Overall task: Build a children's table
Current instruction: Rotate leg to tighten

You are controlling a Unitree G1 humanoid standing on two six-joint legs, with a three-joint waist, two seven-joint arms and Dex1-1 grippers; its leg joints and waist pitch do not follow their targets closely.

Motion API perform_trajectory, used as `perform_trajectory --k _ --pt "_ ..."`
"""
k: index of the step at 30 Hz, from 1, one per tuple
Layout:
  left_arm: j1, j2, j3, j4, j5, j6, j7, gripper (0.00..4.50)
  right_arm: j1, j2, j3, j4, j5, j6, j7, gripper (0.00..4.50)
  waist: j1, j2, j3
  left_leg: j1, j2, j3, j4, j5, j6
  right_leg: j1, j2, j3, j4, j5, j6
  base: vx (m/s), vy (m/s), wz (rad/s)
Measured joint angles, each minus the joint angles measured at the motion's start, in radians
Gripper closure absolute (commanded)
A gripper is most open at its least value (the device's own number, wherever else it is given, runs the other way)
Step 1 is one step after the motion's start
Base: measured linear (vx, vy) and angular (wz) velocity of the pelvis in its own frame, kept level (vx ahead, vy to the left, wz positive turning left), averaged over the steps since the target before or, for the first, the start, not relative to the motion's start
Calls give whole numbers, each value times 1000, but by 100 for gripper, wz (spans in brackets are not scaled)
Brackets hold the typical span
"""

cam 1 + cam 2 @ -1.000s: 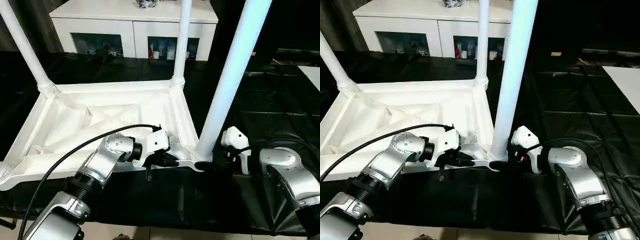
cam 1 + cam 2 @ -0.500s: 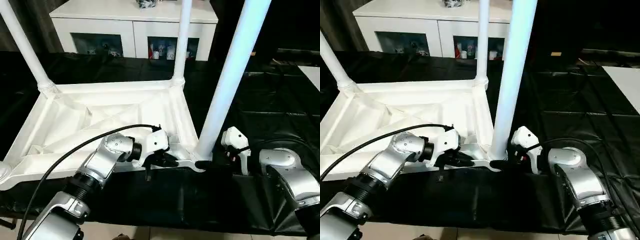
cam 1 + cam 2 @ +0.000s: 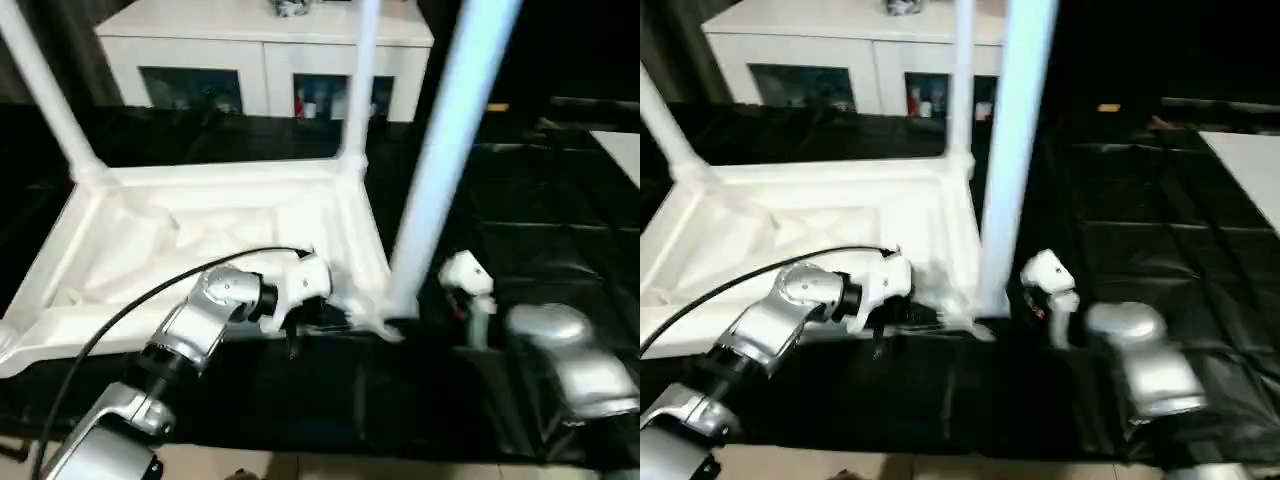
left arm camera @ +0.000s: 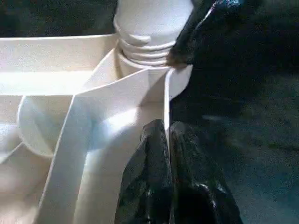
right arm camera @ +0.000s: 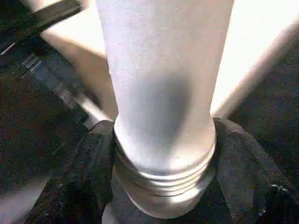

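The children's table lies upside down: its white ribbed tabletop [image 3: 200, 230] rests on the black-covered surface. Three white legs stand in its corner sockets, at the far left [image 3: 40, 90], the far right [image 3: 360, 80] and the near right [image 3: 440, 150]. My left gripper [image 3: 320, 318] is shut on the tabletop's thin near rim [image 4: 166, 102], close to the near right corner. My right gripper [image 3: 400, 325] clasps the threaded base of the near right leg [image 5: 163, 93], with a black finger [image 5: 93, 158] pressed against each side. The left wrist view catches one right finger [image 4: 187, 42] at that leg's base.
A white cabinet [image 3: 260, 40] with glass-fronted shelves stands behind the work. Black sheeting [image 3: 540, 220] covers the surface around the tabletop. A flat white board [image 3: 625, 145] lies at the far right edge. A black cable [image 3: 150, 300] runs along my left forearm.
The whole picture has shifted slightly and blurred, so the camera moved. My right gripper's fingers have drawn in on the near right leg's base. The left gripper holds as before.
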Motion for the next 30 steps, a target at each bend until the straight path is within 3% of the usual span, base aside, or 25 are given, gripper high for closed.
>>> perform_trajectory --k 4,7,10,13,15,18,20,25,28,30 --pt "-61 -107 16 102 30 37 162 450 -26 128 -63 55 -26 -9 -243 178 -13 -1 0 0 -2 0 1 0 0 1 -2 1 -3 2 0 0 0 0" --pt "-110 -186 49 178 35 92 309 450 -104 226 -81 128 -99 -13 -476 179 -29 0 0 1 -3 0 1 0 0 1 -2 1 -3 4 0 0 0 0" --pt "-132 -247 60 219 58 107 418 450 -170 266 -78 207 -171 -34 -610 179 -31 4 -3 1 -3 0 -1 0 0 1 -2 1 -5 4 1 0 0 0" --pt "-134 -268 60 230 72 97 453 450 -176 271 -84 226 -182 -57 -629 110 -27 6 -4 1 -3 0 -2 0 0 2 -2 1 -6 2 3 0 0 0" --pt "-134 -263 61 230 72 88 453 450 -158 270 -87 212 -168 -67 -602 104 -26 7 -5 1 -3 0 -3 0 0 2 -2 0 -6 2 3 0 0 0" --pt "-134 -240 63 237 85 62 473 450 -124 270 -80 157 -148 -68 -517 82 -36 7 -4 1 -3 -1 -3 0 0 1 -2 0 -6 3 4 0 0 0" --pt "-134 -222 64 239 92 45 476 450 -99 267 -51 111 -137 -53 -460 55 -39 8 -3 1 -2 -2 -3 0 0 -1 -1 -1 -6 4 4 0 0 0" --pt "-120 -202 50 217 93 14 435 450 -73 127 34 -46 -113 19 -292 23 -24 10 -1 0 -2 -2 -4 0 0 -2 -1 -2 -6 4 4 0 0 0" --pt "-101 -175 34 184 91 1 386 450 -59 32 48 -96 -107 33 -186 23 -12 11 -1 0 -2 -1 -3 0 0 -2 -2 -2 -7 4 5 0 0 0" --pt "-69 -139 21 136 81 -22 305 450 -15 -108 52 -142 -106 37 -43 23 1 14 0 -1 -3 0 -4 -1 1 -1 -3 -2 -8 3 5 0 0 0"
